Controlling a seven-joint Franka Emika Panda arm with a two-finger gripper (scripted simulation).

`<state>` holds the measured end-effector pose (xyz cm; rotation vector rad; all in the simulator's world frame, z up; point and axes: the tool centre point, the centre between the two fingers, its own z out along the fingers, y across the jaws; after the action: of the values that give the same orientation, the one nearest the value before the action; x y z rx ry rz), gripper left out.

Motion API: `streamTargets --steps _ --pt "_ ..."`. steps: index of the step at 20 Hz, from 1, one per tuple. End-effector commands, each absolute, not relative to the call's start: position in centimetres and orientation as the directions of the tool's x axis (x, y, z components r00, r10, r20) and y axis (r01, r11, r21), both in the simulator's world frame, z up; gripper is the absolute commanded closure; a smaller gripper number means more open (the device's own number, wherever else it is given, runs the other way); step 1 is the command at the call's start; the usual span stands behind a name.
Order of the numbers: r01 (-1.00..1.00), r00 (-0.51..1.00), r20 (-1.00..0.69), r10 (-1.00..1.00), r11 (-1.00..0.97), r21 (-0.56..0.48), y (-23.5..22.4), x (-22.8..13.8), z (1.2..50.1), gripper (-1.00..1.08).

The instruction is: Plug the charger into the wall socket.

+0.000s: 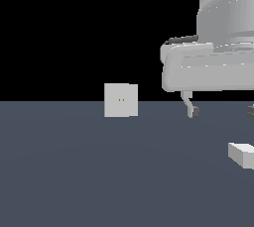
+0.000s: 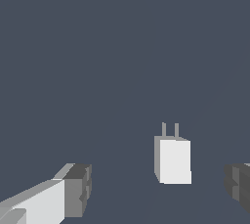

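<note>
The gripper is hovering over the charger — fingers spread apart, apparently straddling it. Next: descending and closing, then carrying it to the wall socket.

Flat slate-grey floor, matte and unmarked, filling the lower half of the exterior view and nearly all of the wrist view. Above it, plain black backdrop, meeting the floor along a straight level horizon. Even, soft light, with only a faint darker patch on the floor in the wrist view. No walls, furniture or windows discernible.
</note>
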<state>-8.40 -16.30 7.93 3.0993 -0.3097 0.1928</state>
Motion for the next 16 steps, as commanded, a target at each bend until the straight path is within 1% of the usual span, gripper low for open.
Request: streamTargets --steps 1,7,16 --pt "-0.213 0.968 0.138 -0.21 -0.977 0.007 -17.4 -9.0 7.3 -0.92" --pt "-0.233 0.961 0.154 -0.23 -0.972 0.002 -18.9 -9.7 6.3 -0.92" --pt "-0.236 0.96 0.155 -0.233 -0.972 0.001 -19.0 -9.8 5.8 -0.92"
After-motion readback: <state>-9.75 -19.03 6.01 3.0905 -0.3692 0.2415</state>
